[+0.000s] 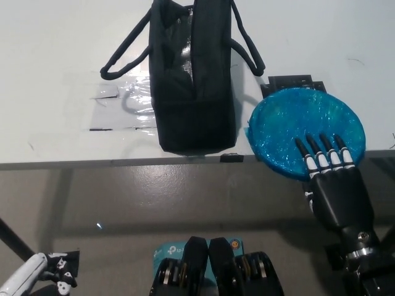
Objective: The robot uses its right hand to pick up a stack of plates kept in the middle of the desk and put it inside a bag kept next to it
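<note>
The plates (305, 132) are blue with a glossy, crinkled sheen, as if wrapped in clear plastic film. The bag (192, 80) is matt black cloth with soft rope-like handles and a shiny, reflective lining visible at its opening; it stands on a sheet (120, 108) of glossy clear plastic. The desk (55, 55) is smooth matt white, and the right hand (333, 182) is hard black plastic with a slight gloss and white bands on the fingers.

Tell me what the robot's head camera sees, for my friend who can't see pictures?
A black right robot hand reaches up with fingers spread over the near edge of a stack of blue plates on a white desk. An open black bag stands just left of the plates. The white left robot hand rests low at the bottom left corner.
</note>
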`<state>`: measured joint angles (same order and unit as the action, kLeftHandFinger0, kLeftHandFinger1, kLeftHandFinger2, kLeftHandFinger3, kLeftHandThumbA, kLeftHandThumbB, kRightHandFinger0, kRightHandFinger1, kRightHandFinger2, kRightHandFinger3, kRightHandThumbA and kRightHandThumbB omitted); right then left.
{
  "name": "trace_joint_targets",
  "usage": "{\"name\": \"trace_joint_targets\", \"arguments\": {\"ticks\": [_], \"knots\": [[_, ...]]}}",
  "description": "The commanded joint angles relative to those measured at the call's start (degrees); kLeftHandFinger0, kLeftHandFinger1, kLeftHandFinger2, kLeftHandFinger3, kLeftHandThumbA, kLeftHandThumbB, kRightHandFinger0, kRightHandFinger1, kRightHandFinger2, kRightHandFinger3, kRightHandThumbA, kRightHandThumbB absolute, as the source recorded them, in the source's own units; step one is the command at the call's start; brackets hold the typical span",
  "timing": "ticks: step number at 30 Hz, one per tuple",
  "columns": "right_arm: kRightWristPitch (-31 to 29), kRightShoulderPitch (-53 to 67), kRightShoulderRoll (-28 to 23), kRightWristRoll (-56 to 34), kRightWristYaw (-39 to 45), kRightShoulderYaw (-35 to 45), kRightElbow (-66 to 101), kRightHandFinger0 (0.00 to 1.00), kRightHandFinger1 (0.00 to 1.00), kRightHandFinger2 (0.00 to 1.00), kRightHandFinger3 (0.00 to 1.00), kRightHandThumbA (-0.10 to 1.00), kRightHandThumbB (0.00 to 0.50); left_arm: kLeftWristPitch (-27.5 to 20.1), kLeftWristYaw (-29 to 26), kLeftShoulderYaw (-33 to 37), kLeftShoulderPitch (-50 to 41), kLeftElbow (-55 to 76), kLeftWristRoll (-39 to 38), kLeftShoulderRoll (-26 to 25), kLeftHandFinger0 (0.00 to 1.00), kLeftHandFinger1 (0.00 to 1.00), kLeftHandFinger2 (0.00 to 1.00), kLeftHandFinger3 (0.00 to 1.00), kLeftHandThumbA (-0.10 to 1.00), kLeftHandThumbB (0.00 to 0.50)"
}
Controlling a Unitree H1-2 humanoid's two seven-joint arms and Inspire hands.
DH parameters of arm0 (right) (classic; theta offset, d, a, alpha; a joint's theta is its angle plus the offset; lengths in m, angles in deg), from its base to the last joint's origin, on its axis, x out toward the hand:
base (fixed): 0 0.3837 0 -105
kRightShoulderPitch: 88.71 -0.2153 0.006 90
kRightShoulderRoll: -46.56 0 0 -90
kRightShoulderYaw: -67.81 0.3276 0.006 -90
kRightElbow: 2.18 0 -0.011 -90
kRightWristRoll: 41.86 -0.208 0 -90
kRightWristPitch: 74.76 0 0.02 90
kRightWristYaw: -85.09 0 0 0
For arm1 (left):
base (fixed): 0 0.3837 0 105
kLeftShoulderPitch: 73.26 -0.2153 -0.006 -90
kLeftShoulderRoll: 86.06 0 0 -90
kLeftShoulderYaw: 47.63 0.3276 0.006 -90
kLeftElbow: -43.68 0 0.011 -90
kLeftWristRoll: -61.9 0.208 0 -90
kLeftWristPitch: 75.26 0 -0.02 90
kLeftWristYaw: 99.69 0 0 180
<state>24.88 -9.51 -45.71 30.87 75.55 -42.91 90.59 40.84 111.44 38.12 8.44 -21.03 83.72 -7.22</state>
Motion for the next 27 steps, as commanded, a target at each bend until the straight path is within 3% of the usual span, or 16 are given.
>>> {"name": "trace_joint_targets", "arguments": {"ticks": [1,6,11,13,16,19,23,27], "knots": [[0.51,0.35,0.34,-0.86,-1.40,1.13,0.81,1.00,1.00,1.00,1.00,0.62,0.500,0.83,2.40,-1.10,0.64,1.56,1.58,0.35,0.77,0.79,0.85,0.94,-0.10,0.000],[1.70,0.78,0.06,0.83,2.17,1.51,4.34,1.00,1.00,1.00,1.00,0.70,0.500,0.83,2.71,-1.62,-0.06,1.69,1.75,0.60,0.77,0.79,0.84,0.90,-0.10,0.000],[1.98,1.17,-0.56,-0.15,7.71,2.79,9.09,1.00,1.00,1.00,1.00,0.64,0.497,0.83,3.77,-1.46,0.28,1.53,2.66,0.54,0.80,0.80,0.84,0.89,-0.10,0.000],[3.35,0.58,-0.40,1.36,9.86,3.33,8.77,1.00,1.00,1.00,1.00,0.53,0.500,0.83,4.46,-2.17,0.36,1.64,2.57,1.29,0.80,0.80,0.84,0.89,-0.10,0.000],[5.78,-0.88,-0.34,5.04,10.29,4.15,5.76,1.00,1.00,1.00,1.00,0.48,0.500,0.83,5.39,-2.60,0.31,1.65,2.93,1.59,0.81,0.82,0.85,0.89,-0.10,0.000],[6.67,-2.33,-0.73,6.44,10.30,4.39,3.23,1.00,1.00,1.00,1.00,0.50,0.500,0.83,5.67,-2.62,0.33,1.61,3.01,1.60,0.81,0.82,0.85,0.89,-0.10,0.000],[7.00,-4.87,-0.57,2.53,9.91,5.77,-1.47,1.00,1.00,1.00,1.00,0.43,0.500,0.83,5.96,-2.49,0.79,1.16,2.84,1.58,0.82,0.81,0.84,0.87,-0.10,0.000],[8.45,-5.28,0.21,1.93,11.85,5.84,-3.50,1.00,1.00,1.00,1.00,0.43,0.500,0.83,7.00,-3.02,1.20,1.28,3.55,2.36,0.81,0.81,0.84,0.86,-0.10,0.000]]}}
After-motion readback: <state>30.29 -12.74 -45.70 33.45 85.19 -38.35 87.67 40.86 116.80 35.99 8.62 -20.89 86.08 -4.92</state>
